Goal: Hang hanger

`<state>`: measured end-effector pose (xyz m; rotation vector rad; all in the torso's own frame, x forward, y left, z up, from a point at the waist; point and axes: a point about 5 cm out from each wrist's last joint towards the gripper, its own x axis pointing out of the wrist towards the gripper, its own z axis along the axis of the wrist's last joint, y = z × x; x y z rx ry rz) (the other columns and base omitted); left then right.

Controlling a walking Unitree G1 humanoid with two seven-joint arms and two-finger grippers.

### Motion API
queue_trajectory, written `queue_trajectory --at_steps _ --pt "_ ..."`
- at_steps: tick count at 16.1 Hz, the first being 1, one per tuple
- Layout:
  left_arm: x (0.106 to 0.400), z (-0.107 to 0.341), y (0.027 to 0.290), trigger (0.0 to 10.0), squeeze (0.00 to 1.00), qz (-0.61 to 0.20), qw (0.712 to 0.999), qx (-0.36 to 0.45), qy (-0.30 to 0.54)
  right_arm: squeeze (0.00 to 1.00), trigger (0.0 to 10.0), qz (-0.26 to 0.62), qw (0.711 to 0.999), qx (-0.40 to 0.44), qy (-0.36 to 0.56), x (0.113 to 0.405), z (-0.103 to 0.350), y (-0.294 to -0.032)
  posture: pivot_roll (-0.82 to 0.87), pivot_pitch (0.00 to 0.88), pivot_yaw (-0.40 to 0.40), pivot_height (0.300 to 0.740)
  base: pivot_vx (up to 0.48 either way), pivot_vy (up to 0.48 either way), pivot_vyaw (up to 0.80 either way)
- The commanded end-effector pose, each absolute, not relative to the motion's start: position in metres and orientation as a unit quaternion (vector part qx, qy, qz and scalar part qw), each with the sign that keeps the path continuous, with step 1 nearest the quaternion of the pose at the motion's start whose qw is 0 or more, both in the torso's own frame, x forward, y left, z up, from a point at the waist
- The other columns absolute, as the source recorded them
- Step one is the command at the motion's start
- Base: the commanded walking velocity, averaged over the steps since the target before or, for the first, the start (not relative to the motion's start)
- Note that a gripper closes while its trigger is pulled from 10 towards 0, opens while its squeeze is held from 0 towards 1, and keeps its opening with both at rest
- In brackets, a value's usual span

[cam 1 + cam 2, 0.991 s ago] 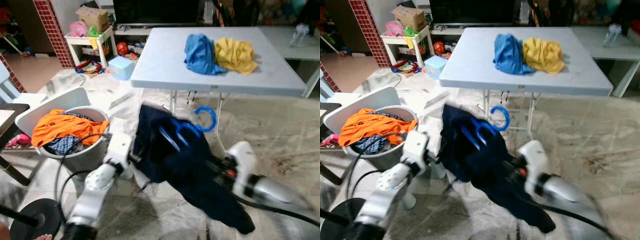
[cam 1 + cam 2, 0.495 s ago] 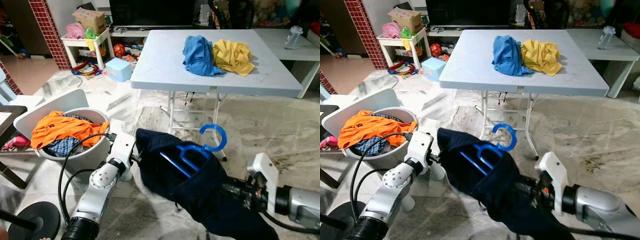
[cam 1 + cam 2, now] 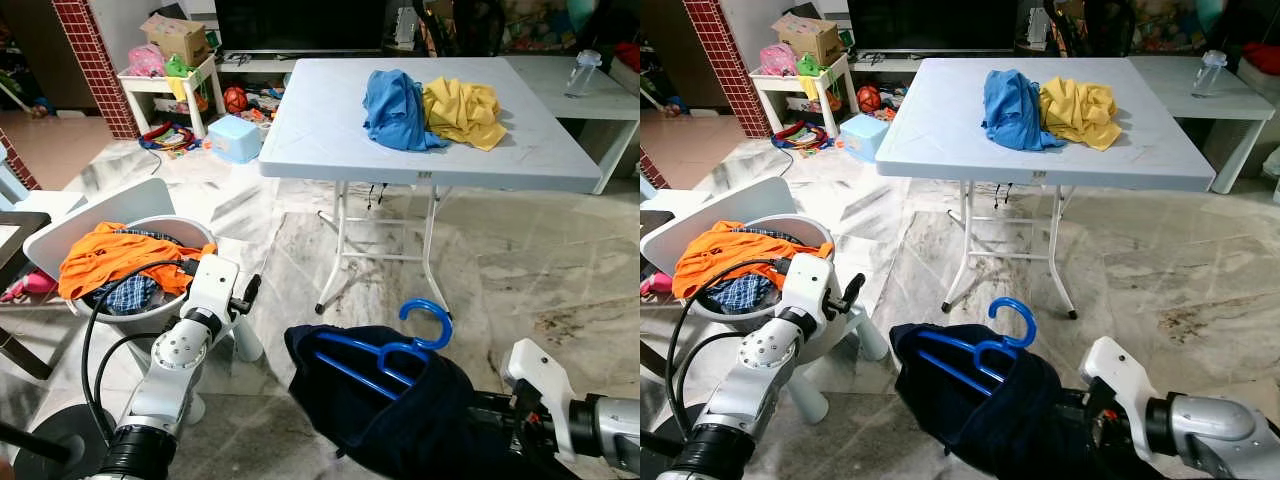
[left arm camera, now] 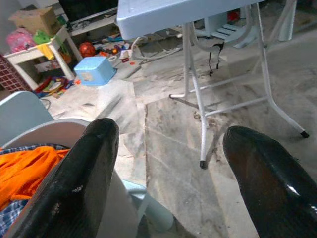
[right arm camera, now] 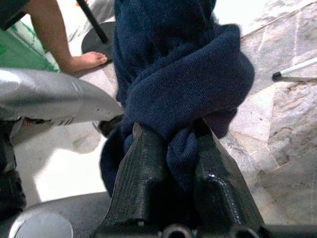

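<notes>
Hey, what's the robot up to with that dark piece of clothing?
The right gripper is clamped on a navy garment that has a blue hanger threaded into it, hook poking out the top. The left gripper is open and holds nothing, near the laundry basket of clothes. A folding table with a blue shirt and a yellow shirt stands ahead.
</notes>
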<state>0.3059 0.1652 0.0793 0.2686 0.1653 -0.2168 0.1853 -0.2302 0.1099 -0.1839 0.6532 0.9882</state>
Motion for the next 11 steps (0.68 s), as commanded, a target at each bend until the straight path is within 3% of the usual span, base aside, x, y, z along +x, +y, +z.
queue_trajectory --at_steps 1,5,7,11 --pt "0.309 0.081 0.173 10.0 0.0 -0.092 0.981 0.148 0.08 0.0 10.0 0.479 0.821 -0.098 0.294 0.186 0.116 -0.229 -0.07 0.0 -0.002 0.74 0.0 0.0 0.0" --pt "0.307 0.094 0.127 10.0 0.0 -0.178 0.974 0.134 0.034 0.0 10.0 0.47 0.841 -0.088 0.253 0.201 0.125 -0.222 -0.07 0.0 -0.004 0.74 0.0 0.0 0.0" --pt "0.297 0.096 0.094 10.0 0.0 -0.242 0.963 0.115 0.015 0.0 10.0 0.402 0.89 -0.088 0.198 0.226 0.132 -0.221 -0.07 0.0 -0.002 0.74 0.0 0.0 0.0" --pt "0.291 0.089 0.083 10.0 0.0 -0.286 0.948 0.138 0.024 0.0 10.0 0.39 0.905 -0.057 0.159 0.239 0.148 -0.21 -0.07 0.006 0.001 0.74 0.0 0.0 0.0"
